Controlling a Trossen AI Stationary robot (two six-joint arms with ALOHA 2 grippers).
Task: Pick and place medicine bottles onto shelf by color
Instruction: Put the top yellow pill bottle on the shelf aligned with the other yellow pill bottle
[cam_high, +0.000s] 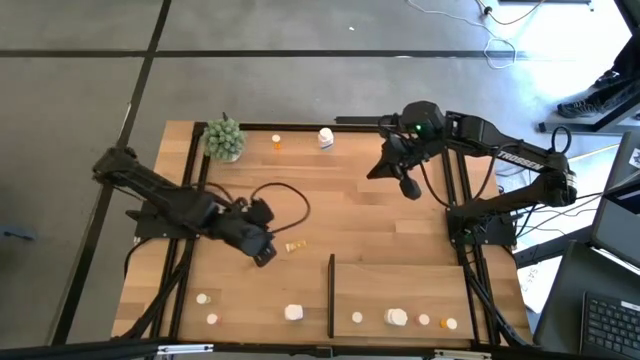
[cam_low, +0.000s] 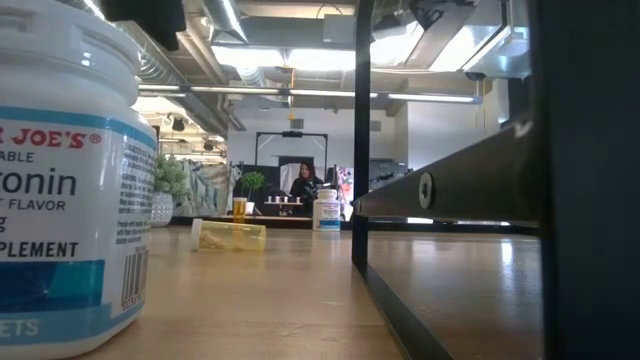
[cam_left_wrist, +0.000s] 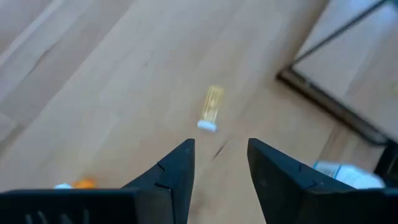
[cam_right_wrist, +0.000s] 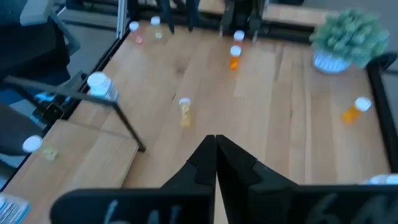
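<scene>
Desk (cam_high: 390, 200): a big flat wood top. It carries everything, and both arms work over it.
Shelf (cam_high: 400, 290): a pale wood panel with a thin black strip on one side. It lies off to the side of the left hand, past the little bottle. A few small bottles already sit on it.
Right hand (cam_high: 410, 188): pinched fully closed, holding nothing. It waits up high, well apart from the little bottle.
Left hand (cam_high: 263, 256): its two fingers are partly spread with nothing between them. It hangs well above the desk.
Little bottle (cam_left_wrist: 212, 107): it lies on its side just ahead of the left hand's fingertips. It is see-through yellow with a white cap.
How it will handle: it looks light and hard, likely plastic. It is round and smooth, so it may roll or slip away if bumped.
Where to take hold: squeezing the middle of the body across its narrow sides seems best, not the cap end.
Other bottles: white ones and orange ones sit far from both hands, near the desk's edges.
</scene>
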